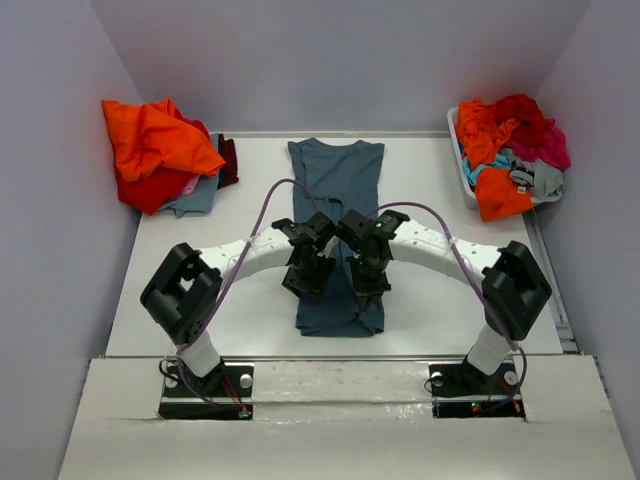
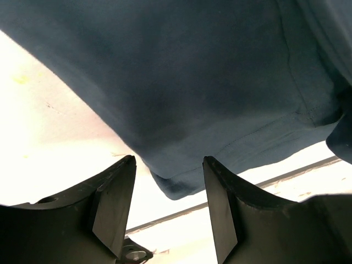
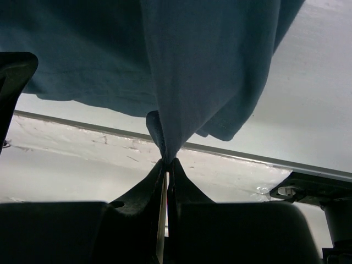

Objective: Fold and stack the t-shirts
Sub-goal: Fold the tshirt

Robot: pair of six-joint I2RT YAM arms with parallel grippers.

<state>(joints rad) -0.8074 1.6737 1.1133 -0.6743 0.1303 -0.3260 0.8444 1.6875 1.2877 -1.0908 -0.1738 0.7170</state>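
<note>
Slate-blue cloth takes up the middle of the scene: the slate-blue t-shirt [image 1: 335, 185] lies lengthwise as a narrow strip on the table [image 1: 217, 332], its collar end away from the arms. Both grippers hang side by side over the shirt's near half. In the top view their bodies hide much of the cloth there.

The right gripper [image 3: 166, 161] is clamped tight on a pinch of this shirt, and the fabric fans out from its fingertips. How much of the shirt is lifted off the table cannot be made out. The left gripper [image 2: 169, 164] has its jaws apart and holds nothing. A hemmed corner of the shirt sits just beyond its fingers [image 2: 118, 198], and whether it touches them is unclear.

Far to the left of the shirt, an orange and red heap [image 1: 150, 150] of t-shirts rests against the wall, its lower layers mostly covered. Far to the right, a white bin [image 1: 462, 165] holds tangled shirts [image 1: 505, 150] in orange, red, magenta, teal and grey, too jumbled to count.
</note>
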